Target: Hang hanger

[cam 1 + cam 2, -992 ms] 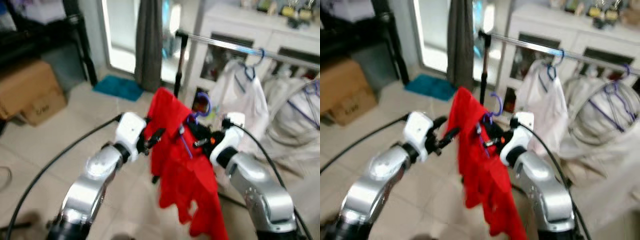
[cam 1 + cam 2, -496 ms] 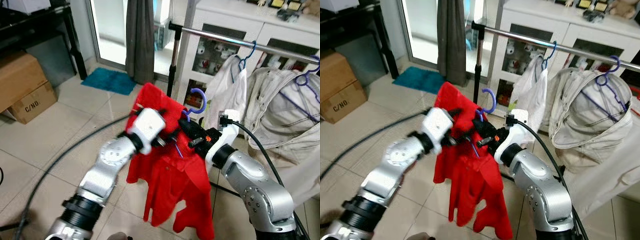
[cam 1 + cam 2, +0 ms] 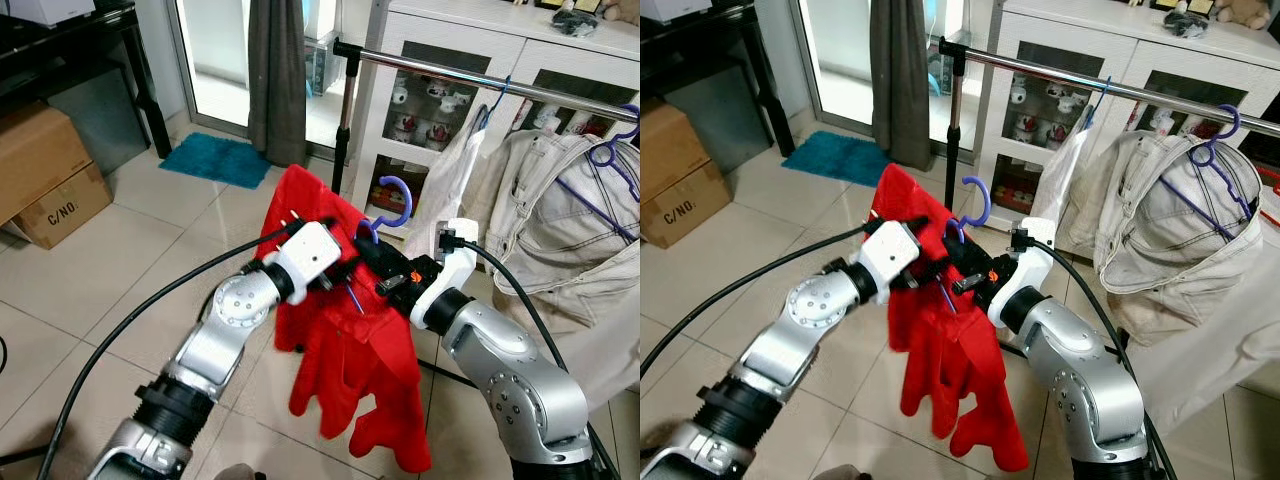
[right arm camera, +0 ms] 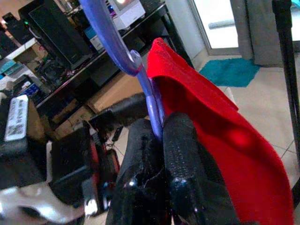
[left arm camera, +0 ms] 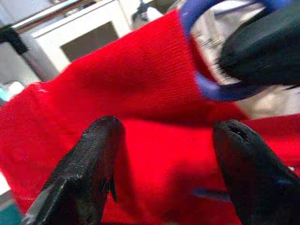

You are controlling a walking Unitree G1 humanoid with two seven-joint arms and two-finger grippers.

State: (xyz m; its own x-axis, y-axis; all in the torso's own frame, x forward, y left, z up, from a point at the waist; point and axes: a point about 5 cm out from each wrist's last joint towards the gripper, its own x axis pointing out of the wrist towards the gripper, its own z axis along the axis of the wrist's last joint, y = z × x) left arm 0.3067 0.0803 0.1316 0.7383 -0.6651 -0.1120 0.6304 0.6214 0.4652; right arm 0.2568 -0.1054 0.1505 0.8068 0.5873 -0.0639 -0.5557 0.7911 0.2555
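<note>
The right gripper (image 4: 157,140) is pinched tight on the neck of a purple plastic hanger (image 3: 392,205) with a bright red knitted top (image 3: 345,340) draped over it, held up in front of the robot and lower than the shiny metal clothes rail (image 3: 480,83). The left gripper (image 5: 164,159) has its fingers spread wide against the red cloth, holding nothing. On the rail hang a white garment (image 3: 458,190) and a beige jacket (image 3: 570,230), a brown cardboard box (image 3: 45,175) sits on the tiled floor (image 3: 120,270) off to the left, and a blue mat (image 3: 218,160) lies by the door.

Silver arms w/ white wrist housings, black cables, black-fingered left end effector (image 5: 164,164), right end effector (image 4: 161,140).
</note>
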